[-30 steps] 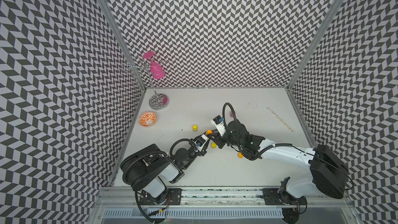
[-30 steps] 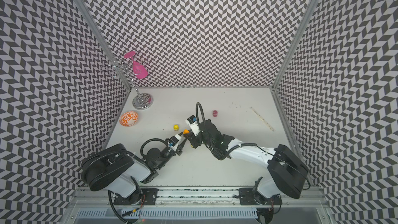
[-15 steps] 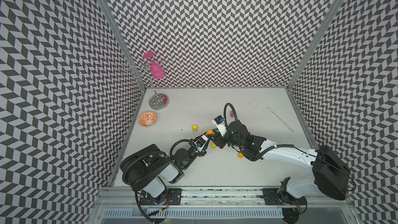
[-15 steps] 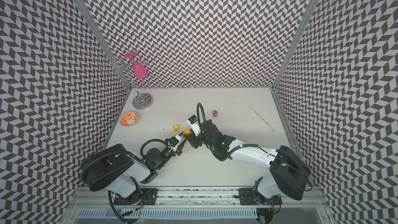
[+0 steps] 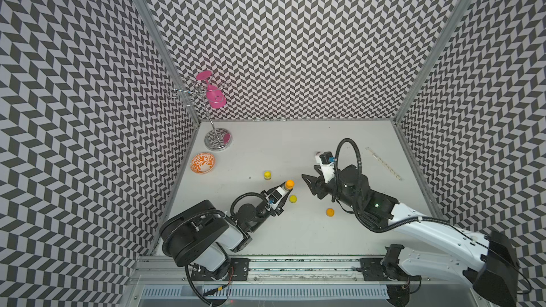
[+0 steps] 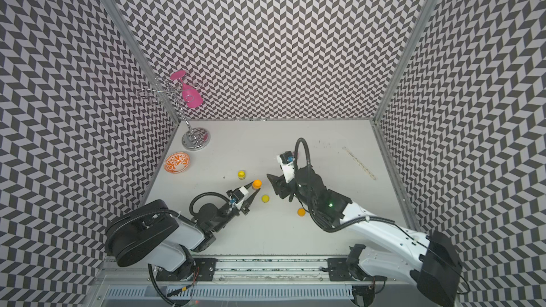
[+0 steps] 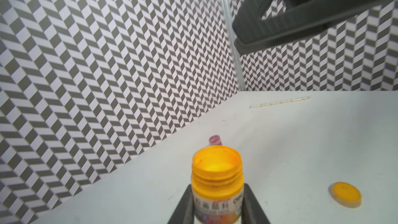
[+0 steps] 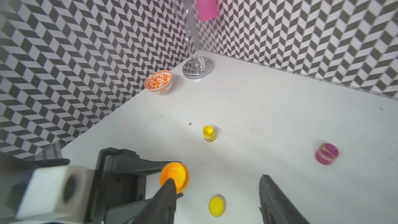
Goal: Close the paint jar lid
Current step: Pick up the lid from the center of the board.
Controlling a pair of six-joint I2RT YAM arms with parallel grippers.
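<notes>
**Uncapped: the orange paint jar [image 5: 289,184], as the right gripper [image 5: 308,185] backs off**

Nearest you, the orange lid [image 5: 330,212] lies flat on the table [image 5: 295,231], at 4 o'clock from the jar in a top view, with nothing touching it. Next, the left gripper [image 5: 285,188] stays clamped on the jar's body. The left wrist view shows a bare mouth and threads. Farther, at 3 o'clock, the right gripper, only partly open by the jar's mouth a second ago, now stands clear, jaws apart and empty. You can likely send it for the lid next.

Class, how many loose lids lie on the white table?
2: a round yellow plastic lid by the left gripper, a round orange plastic lid by the right arm; arms may hide more.
</notes>
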